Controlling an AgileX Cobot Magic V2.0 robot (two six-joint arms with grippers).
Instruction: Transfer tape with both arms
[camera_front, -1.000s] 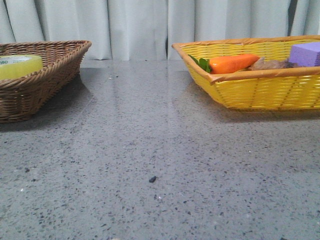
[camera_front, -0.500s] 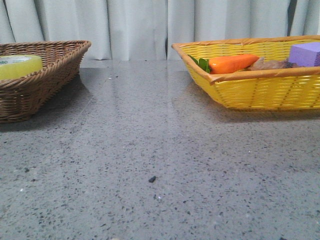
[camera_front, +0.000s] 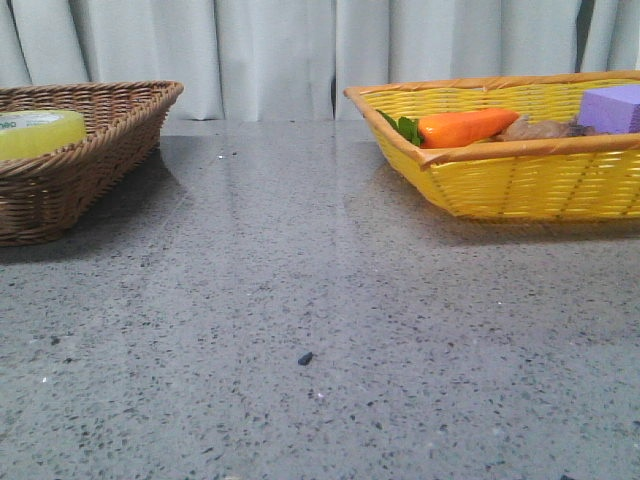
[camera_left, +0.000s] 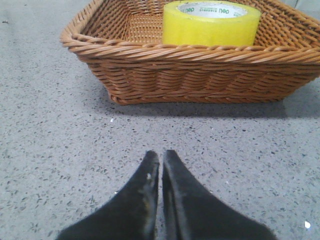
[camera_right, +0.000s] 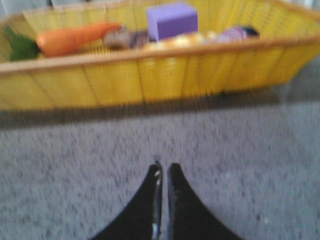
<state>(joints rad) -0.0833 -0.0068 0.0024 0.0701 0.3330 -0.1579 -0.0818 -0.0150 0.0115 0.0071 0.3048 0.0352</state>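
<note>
The yellow tape roll (camera_front: 38, 132) lies flat in the brown wicker basket (camera_front: 110, 150) at the far left; in the left wrist view the tape (camera_left: 210, 24) shows its white core with green lettering inside that basket (camera_left: 200, 75). My left gripper (camera_left: 161, 156) is shut and empty, low over the table, short of the basket. My right gripper (camera_right: 164, 167) is shut and empty, short of the yellow basket (camera_right: 150, 75); this view is blurred. Neither arm shows in the front view.
The yellow basket (camera_front: 520, 170) at the right holds an orange carrot (camera_front: 465, 127), a purple block (camera_front: 612, 107) and a brownish item. A small dark speck (camera_front: 305, 358) lies on the grey speckled table. White curtains hang behind.
</note>
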